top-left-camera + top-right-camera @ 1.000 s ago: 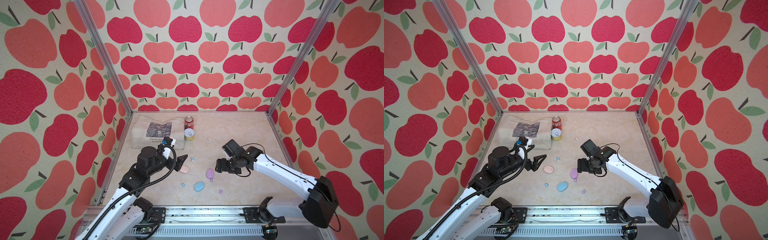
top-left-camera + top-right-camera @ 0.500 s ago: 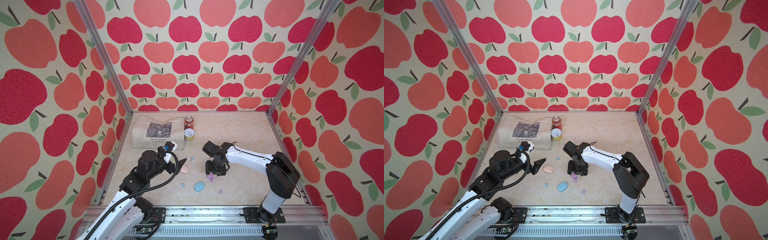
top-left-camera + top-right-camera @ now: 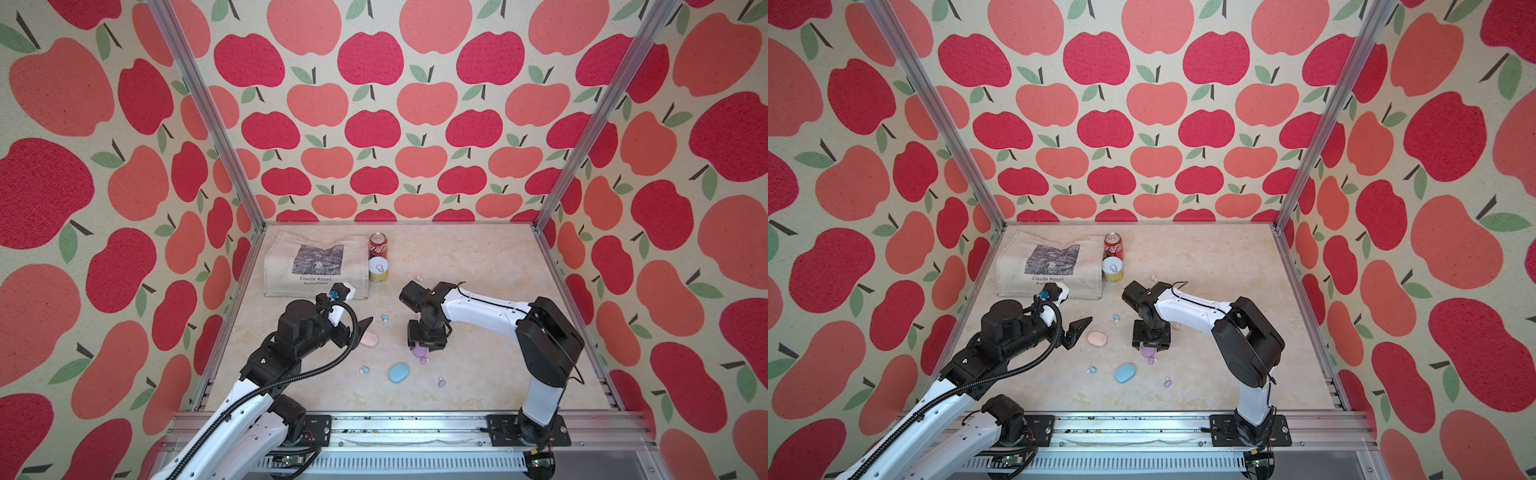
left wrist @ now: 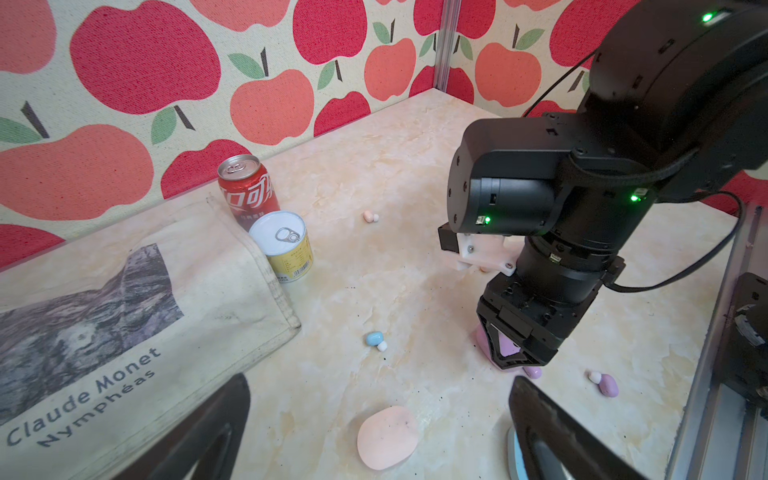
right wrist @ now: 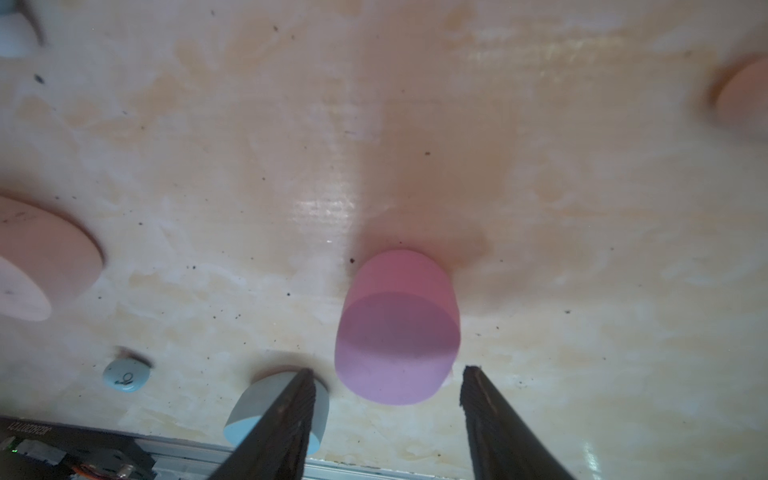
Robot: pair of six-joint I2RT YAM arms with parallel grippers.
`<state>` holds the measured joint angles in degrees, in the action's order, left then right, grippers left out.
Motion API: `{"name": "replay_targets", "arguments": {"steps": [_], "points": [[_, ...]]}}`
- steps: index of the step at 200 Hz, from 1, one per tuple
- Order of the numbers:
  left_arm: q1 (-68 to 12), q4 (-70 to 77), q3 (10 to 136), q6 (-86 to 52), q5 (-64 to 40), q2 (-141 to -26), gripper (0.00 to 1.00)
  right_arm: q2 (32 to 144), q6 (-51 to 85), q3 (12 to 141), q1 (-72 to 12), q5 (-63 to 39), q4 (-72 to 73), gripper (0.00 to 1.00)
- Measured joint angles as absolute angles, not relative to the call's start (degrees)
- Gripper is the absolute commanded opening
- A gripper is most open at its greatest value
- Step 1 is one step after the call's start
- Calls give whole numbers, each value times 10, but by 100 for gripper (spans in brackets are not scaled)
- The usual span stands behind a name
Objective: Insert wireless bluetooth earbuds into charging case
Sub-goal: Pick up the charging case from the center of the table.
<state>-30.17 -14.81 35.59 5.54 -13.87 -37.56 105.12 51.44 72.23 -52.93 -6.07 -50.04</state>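
My right gripper (image 3: 426, 347) points straight down over the purple case (image 5: 397, 328), which lies between its open fingers with a gap on each side. A purple earbud (image 3: 423, 360) lies right beside that case; another (image 3: 441, 382) lies nearer the front. My left gripper (image 4: 379, 380) hangs wide open and empty well above the pink case (image 4: 386, 436). The blue case (image 3: 399, 372) lies in front of both. Blue earbuds lie at mid-table (image 3: 385, 318) and front left (image 3: 365, 369). One pink earbud (image 3: 418, 277) lies farther back, another (image 3: 1176, 326) under the right arm.
A cream tote bag (image 3: 316, 266) lies flat at the back left. A red cola can (image 3: 378, 246) and a yellow tin (image 3: 378, 270) stand next to it. Apple-patterned walls close three sides, and a metal rail (image 3: 395, 428) runs along the front.
My right arm has swung in from the right, turned its gripper downward over the purple case, and its jaws have narrowed. The left arm has barely moved.
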Motion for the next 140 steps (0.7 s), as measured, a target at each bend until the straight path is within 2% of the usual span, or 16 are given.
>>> {"name": "replay_targets", "arguments": {"steps": [20,83,140], "points": [[-302,-149,356,56,-138,-374,99,1060,510,726,-529,-63,-501,48],[-303,-150,356,55,-137,-384,99,1083,503,740,-528,-78,-503,48],[-304,-176,366,42,-127,-390,99,1096,491,753,-521,-100,-505,29]]}}
